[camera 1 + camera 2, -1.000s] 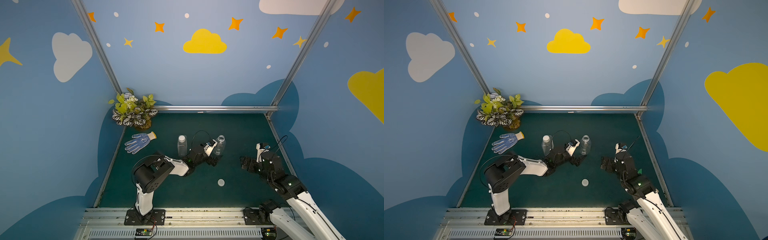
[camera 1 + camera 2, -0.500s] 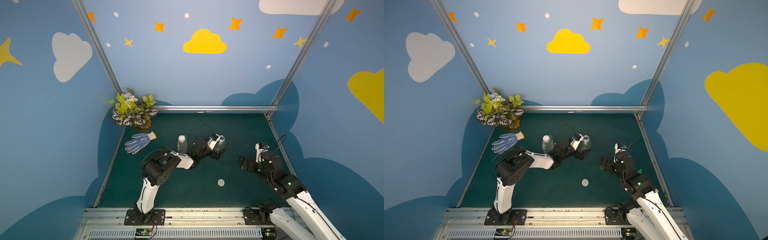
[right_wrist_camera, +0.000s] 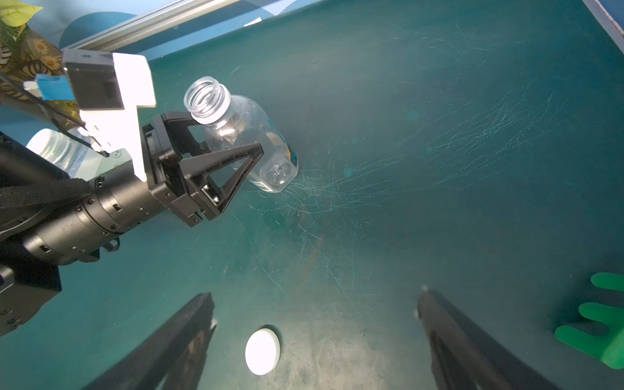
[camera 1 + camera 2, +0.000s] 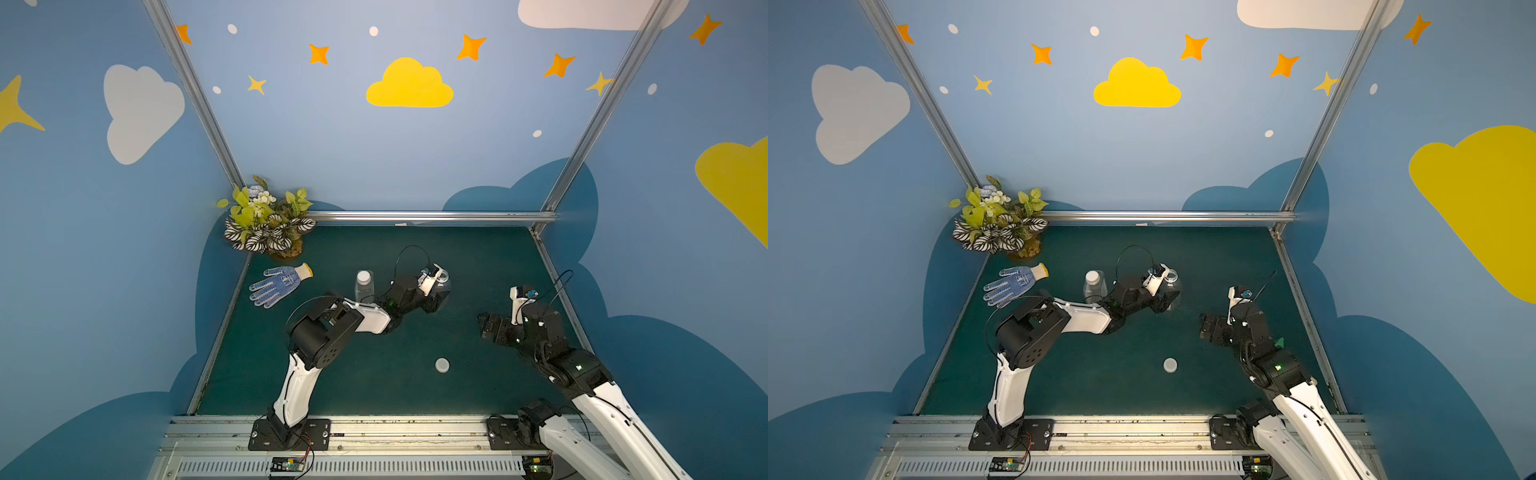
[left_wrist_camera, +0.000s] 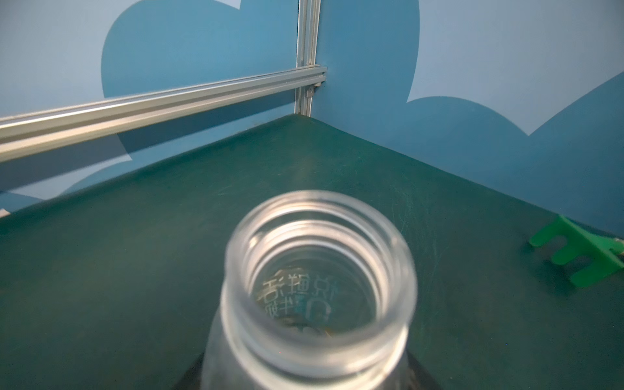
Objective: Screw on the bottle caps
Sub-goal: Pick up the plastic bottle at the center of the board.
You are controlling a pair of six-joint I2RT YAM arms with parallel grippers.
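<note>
Midway across the scuffed dark-green worktop (image 3: 439, 169), clamped in the left tool (image 3: 226, 135): round clear plastic bottle (image 3: 246, 118), threaded neck uncapped.
Just beside, flat-sided bottle (image 4: 362, 291) with white cap (image 4: 363, 277) on; nearer the front, loose white cap (image 3: 262, 351) lying flat near the right tool (image 3: 314, 297), fingers wide apart. Blue walls (image 4: 374, 166), painted clouds and stars.

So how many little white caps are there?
2. One cap sits on the bottle nearer the glove; the other cap lies loose on the green mat, near the right pincer. None seems hidden.
</note>
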